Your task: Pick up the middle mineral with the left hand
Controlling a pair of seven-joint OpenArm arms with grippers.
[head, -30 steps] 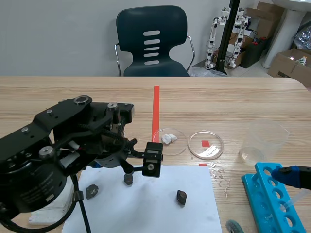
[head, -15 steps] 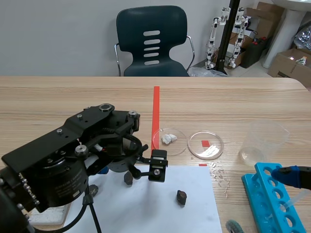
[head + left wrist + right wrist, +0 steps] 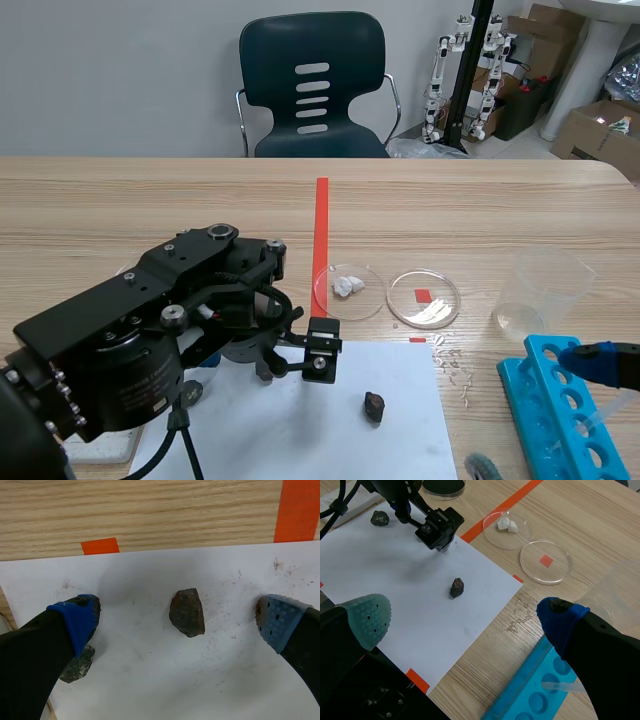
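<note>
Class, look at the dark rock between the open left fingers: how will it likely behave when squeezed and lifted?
The rock looks hard and lumpy, so it should stay stiff. Its uneven faces may make it twist between the pads. Angular, it seems unlikely to roll.

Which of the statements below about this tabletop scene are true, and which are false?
1. The left gripper is open around the dark brown middle mineral, not touching it. True.
2. That mineral lies on bare wood. False: it lies on the white paper sheet.
3. White lumps sit in a round clear dish. True.
4. The right gripper holds a mineral. False: it is open and empty.
</note>
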